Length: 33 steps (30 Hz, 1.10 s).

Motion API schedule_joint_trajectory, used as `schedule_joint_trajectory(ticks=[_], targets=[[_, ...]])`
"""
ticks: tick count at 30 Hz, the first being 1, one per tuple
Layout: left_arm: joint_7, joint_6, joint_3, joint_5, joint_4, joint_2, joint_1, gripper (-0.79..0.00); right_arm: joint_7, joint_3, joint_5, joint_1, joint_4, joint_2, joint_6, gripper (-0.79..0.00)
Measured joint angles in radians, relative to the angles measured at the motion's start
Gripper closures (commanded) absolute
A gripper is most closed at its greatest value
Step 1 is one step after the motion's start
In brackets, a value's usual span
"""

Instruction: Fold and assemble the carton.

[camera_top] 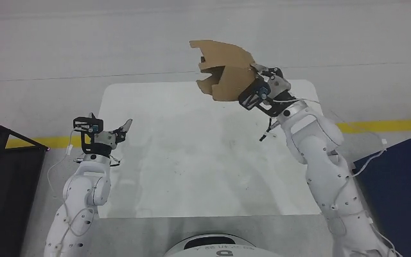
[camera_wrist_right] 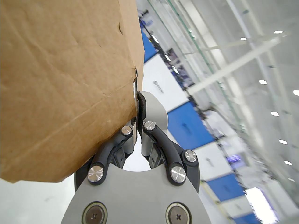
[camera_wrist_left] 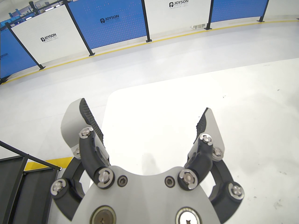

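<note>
A pale grey floor with a yellow line (camera_top: 376,125) runs past a white bench with rounded corners (camera_top: 192,167), and blue and white partition panels on black posts (camera_wrist_left: 112,24) stand along that line in the left wrist view. The left fingers (camera_wrist_left: 91,117) are spread wide apart with nothing between them, and they sit over the bench's left edge, well apart from the carton. The brown cardboard carton (camera_top: 225,70) is held up off the bench above its far edge, a little right of the middle, partly over the floor beyond. It is only partly formed: its flaps splay out at differing angles and one end gapes open. The right fingers (camera_wrist_right: 153,108) are clenched on a thin edge of the carton at its lower corner, and the creased brown wall rises just beside them in the right wrist view
</note>
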<state>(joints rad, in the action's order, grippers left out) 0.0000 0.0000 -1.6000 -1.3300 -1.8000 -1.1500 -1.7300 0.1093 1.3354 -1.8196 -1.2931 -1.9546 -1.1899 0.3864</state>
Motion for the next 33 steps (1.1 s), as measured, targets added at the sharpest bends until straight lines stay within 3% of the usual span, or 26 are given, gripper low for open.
schedule_joint_trajectory(ticks=[6,11,15,27,30,33], targets=[[0.0,0.0,0.0,0.0,0.0,0.0,0.0,-0.785,0.044,0.048,0.526,0.043,0.13,-0.002,0.258,0.0],[0.0,0.0,0.0,0.0,0.0,0.0,0.0,-0.785,0.151,0.044,0.791,0.073,0.198,-0.002,0.285,0.0],[0.0,0.0,0.0,0.0,0.0,0.0,0.0,-0.785,0.199,0.047,0.831,0.075,0.193,-0.001,0.236,0.0],[0.0,0.0,0.0,0.0,0.0,0.0,0.0,-0.785,0.192,0.044,0.823,0.068,0.201,-0.001,0.241,0.0],[0.0,0.0,0.0,0.0,0.0,0.0,0.0,-0.785,0.209,0.045,0.973,0.067,0.279,0.001,0.326,0.0],[0.0,0.0,0.0,0.0,0.0,0.0,0.0,-0.785,0.307,0.036,1.224,0.104,0.357,0.008,0.436,0.0]])
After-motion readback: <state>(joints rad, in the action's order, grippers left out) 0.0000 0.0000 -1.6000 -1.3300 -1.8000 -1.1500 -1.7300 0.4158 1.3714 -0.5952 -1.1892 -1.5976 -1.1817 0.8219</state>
